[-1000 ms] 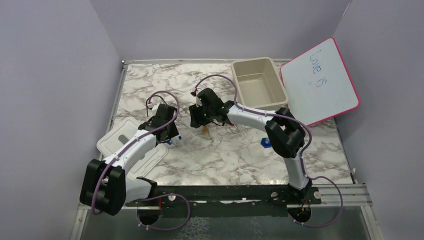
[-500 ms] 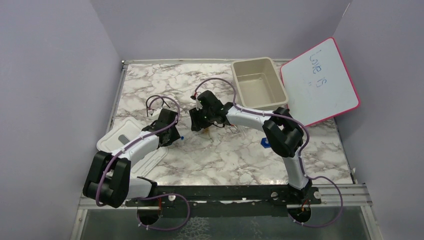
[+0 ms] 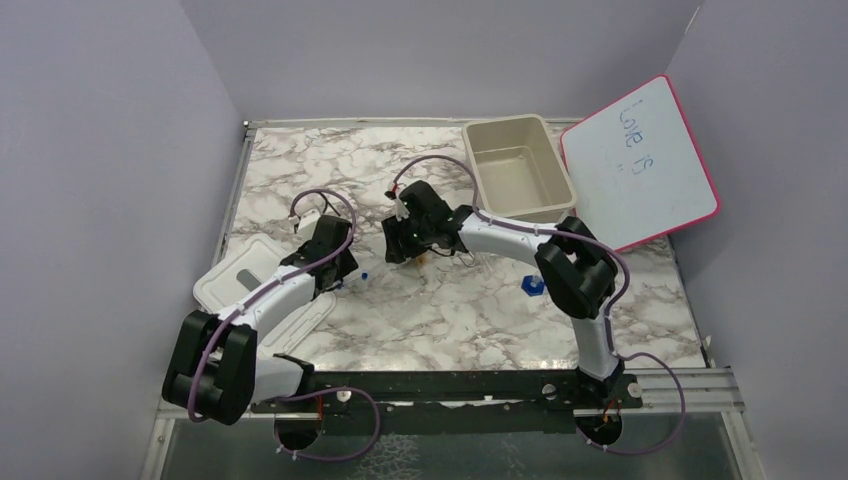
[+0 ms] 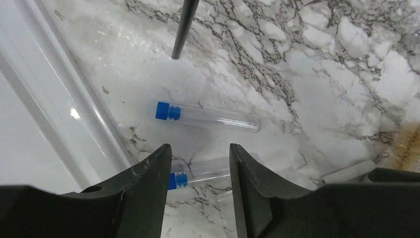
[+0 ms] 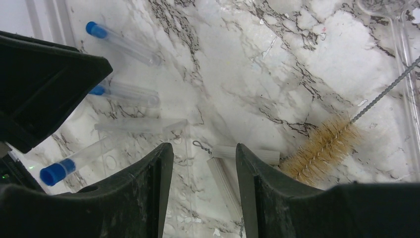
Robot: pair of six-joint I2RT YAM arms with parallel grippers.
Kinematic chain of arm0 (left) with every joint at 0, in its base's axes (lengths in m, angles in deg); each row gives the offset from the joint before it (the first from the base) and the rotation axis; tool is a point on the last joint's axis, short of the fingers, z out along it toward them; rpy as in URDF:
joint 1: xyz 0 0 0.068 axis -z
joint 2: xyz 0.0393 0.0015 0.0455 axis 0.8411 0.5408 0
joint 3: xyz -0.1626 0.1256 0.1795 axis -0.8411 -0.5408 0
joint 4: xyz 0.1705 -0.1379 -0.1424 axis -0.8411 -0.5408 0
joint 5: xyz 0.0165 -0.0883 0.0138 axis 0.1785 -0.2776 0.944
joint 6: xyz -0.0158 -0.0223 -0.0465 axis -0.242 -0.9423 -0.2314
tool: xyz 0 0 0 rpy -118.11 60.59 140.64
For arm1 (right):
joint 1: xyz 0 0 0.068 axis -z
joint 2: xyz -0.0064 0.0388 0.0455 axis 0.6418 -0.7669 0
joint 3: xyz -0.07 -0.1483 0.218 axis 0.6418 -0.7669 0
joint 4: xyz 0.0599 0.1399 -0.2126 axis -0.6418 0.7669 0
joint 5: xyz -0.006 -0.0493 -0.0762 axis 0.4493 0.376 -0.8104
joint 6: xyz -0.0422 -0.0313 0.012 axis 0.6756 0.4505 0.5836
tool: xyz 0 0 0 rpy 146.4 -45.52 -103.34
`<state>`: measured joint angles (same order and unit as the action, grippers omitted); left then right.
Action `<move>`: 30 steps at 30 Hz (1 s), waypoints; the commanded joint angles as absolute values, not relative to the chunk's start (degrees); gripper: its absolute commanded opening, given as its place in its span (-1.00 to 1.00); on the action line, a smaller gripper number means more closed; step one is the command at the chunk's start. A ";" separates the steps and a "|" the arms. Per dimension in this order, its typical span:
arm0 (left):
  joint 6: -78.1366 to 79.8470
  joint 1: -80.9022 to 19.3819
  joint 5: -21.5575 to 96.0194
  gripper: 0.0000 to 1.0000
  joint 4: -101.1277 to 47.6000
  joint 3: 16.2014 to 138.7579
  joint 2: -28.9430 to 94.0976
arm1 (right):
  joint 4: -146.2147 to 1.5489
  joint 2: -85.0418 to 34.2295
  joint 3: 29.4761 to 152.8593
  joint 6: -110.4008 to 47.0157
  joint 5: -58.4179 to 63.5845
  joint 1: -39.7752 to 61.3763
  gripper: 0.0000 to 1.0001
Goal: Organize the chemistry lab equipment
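Several clear tubes with blue caps lie on the marble table. In the left wrist view one tube lies ahead of the jaws and a second lies on the table between them. My left gripper is open and holds nothing. My right gripper is open above white ridged pieces, beside the tan-bristled wire brush. Capped tubes lie to its left. In the top view the left gripper and right gripper are close together. The blue hexagonal-based piece sits apart to the right.
The white lid lies under the left arm, its rim just left of the tubes. The beige tub stands at the back right, with the pink-framed whiteboard leaning beside it. A black rod lies ahead of the left gripper.
The left gripper and the right gripper have barely moved. Both have stayed open; nothing was picked up.
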<state>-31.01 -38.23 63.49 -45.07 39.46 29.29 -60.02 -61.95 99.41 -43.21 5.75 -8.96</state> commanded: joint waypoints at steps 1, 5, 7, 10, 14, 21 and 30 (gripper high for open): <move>-32.81 -38.92 67.12 0.00 -42.65 39.04 27.39 | -61.62 -57.68 98.47 -43.20 5.75 -8.93 0.09; -35.45 -38.96 67.69 0.11 -42.41 38.58 28.24 | -62.44 -55.08 97.22 -43.98 5.53 -8.94 0.09; -37.21 -39.04 68.30 0.20 -41.99 38.13 28.43 | -62.92 -53.71 96.30 -44.27 5.36 -8.94 0.09; -39.45 -39.15 69.72 0.33 -41.40 37.91 29.11 | -63.38 -51.95 94.55 -44.68 5.07 -8.94 0.09; -40.97 -39.58 70.42 0.39 -39.45 38.24 31.01 | -63.58 -50.24 92.67 -44.80 4.45 -8.94 0.09; -41.57 -39.59 69.88 0.25 -39.06 38.93 35.53 | -63.70 -48.21 90.58 -45.00 3.31 -8.89 0.09; -40.26 -39.59 71.47 -0.08 -38.57 39.03 36.07 | -63.62 -46.80 89.30 -44.66 2.62 -8.87 0.08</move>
